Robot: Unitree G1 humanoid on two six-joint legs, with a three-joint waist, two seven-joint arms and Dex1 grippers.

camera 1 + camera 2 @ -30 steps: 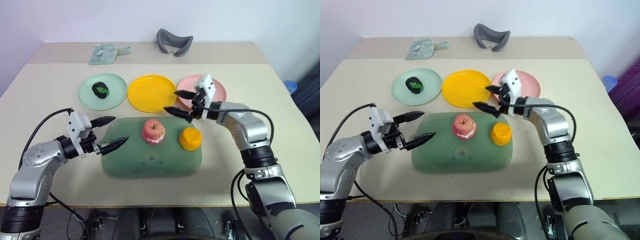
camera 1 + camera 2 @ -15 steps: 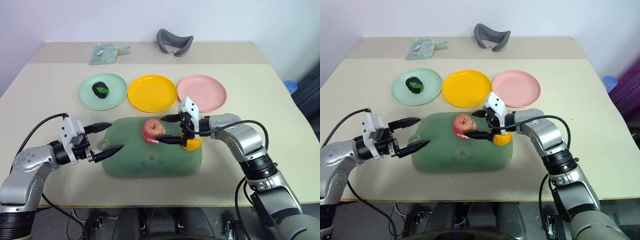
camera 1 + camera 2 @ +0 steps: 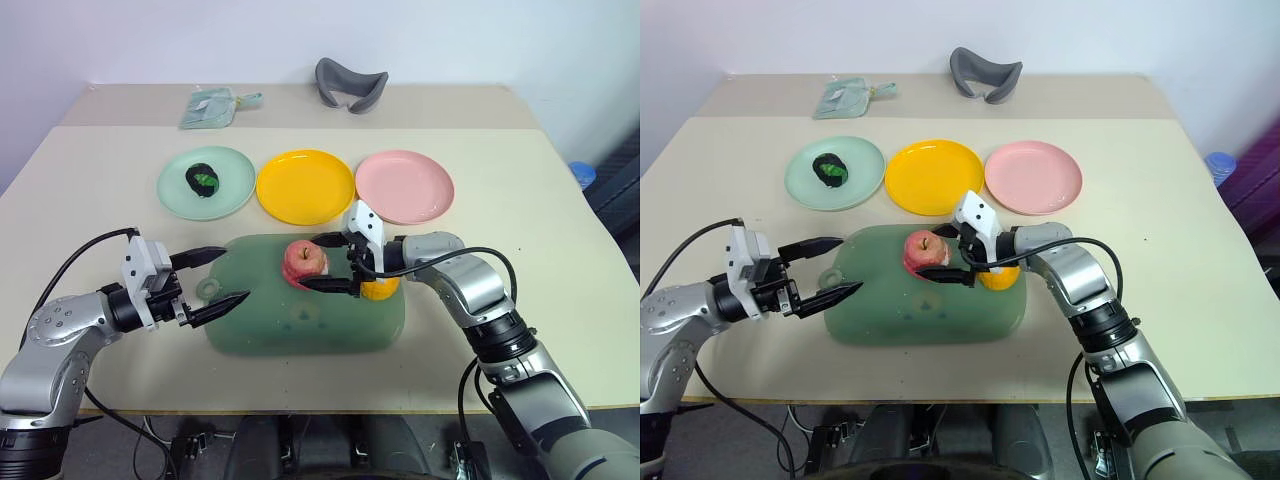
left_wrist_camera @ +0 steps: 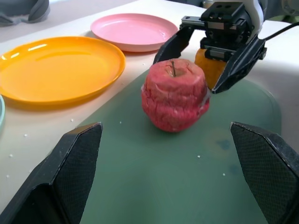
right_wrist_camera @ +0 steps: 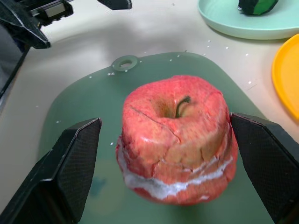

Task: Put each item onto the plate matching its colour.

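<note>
A red-pink apple [image 3: 305, 262] stands upright on the big green mat [image 3: 300, 325]. My right gripper [image 3: 313, 263] is open, one finger on each side of the apple, with gaps showing in the right wrist view [image 5: 163, 121]. An orange lumpy fruit [image 3: 381, 290] sits just behind that gripper, partly hidden. The dark green-black lump [image 3: 203, 180] lies on the mint green plate [image 3: 232, 178]. The yellow plate [image 3: 305, 186] and pink plate [image 3: 404, 186] hold nothing. My left gripper [image 3: 235, 274] hovers open and empty at the mat's left edge, pointing toward the apple.
A grey curved object [image 3: 350, 82] and a small green pouch [image 3: 212, 105] lie at the table's far side. A blue thing [image 3: 582, 173] shows past the right edge. The mat has a small ring hole [image 3: 208, 289] at its left end.
My right gripper came down and leftward from above the pink plate's edge to straddle the apple, staying open. The left gripper has kept its place.
</note>
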